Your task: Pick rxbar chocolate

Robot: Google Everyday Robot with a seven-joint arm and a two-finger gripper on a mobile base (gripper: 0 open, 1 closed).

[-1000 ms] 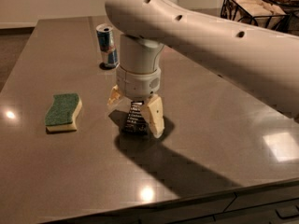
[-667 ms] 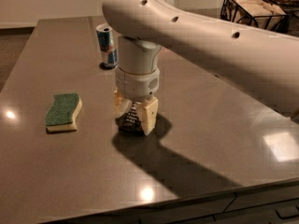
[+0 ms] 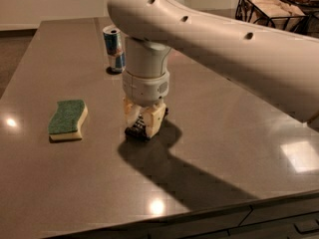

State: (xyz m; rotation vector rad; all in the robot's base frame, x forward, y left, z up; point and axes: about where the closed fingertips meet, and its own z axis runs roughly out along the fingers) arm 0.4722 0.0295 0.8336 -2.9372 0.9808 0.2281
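Note:
The rxbar chocolate (image 3: 135,129) is a flat black wrapper with white lettering, lying on the grey table (image 3: 229,133) near the middle. Its near end shows below my gripper, and a bit of its far end shows behind the right finger. My gripper (image 3: 143,122) points straight down onto it from the big white arm. Its two cream fingers (image 3: 155,123) are drawn in close on either side of the bar, down at the table top.
A green-and-yellow sponge (image 3: 67,119) lies to the left of the gripper. A blue-and-silver drink can (image 3: 114,49) stands behind it at the back. A black wire basket (image 3: 271,10) stands off the table's far right. The table's front edge runs along the bottom.
The fingers stood spread wide around the bar and have drawn together on it. The arm has stayed over the same spot.

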